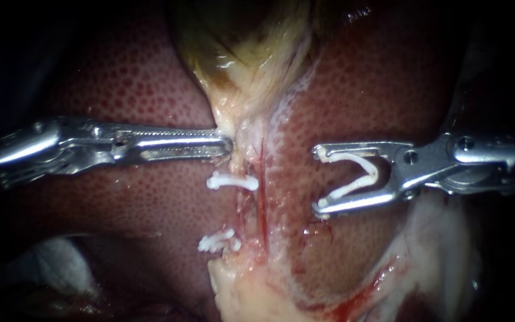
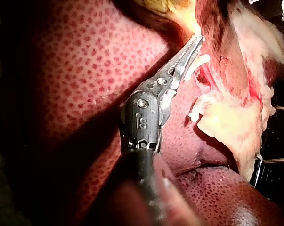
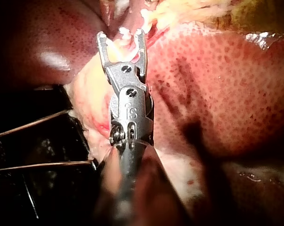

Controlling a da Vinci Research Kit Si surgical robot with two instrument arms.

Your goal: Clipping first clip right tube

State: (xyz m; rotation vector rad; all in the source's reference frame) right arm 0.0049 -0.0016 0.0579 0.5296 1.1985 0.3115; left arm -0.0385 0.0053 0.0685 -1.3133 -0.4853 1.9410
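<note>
**Right tube bare, clip loaded and waiting**

Right tube (image 1: 261, 203), a thin red strand, runs down the pale tissue (image 1: 242, 137) below the gallbladder (image 1: 245, 48) and carries nothing yet. Just beside it, on its left in the endoscope view, two white set clips (image 1: 232, 180) sit one below the other. The right instrument (image 1: 318, 179) hangs over the liver (image 1: 359, 77), near the tube but apart from it. Its end effector stands wide and grips an open white clip (image 1: 356, 176) between both jaws, mouth toward the tube. The left instrument (image 1: 227, 145) has its end effector closed, and it seems to pinch the pale tissue just above the upper set clip. I judge this step to be the approach. Next the open clip must slide across until both legs straddle the tube alone, clear of the set clips, before closing
</note>
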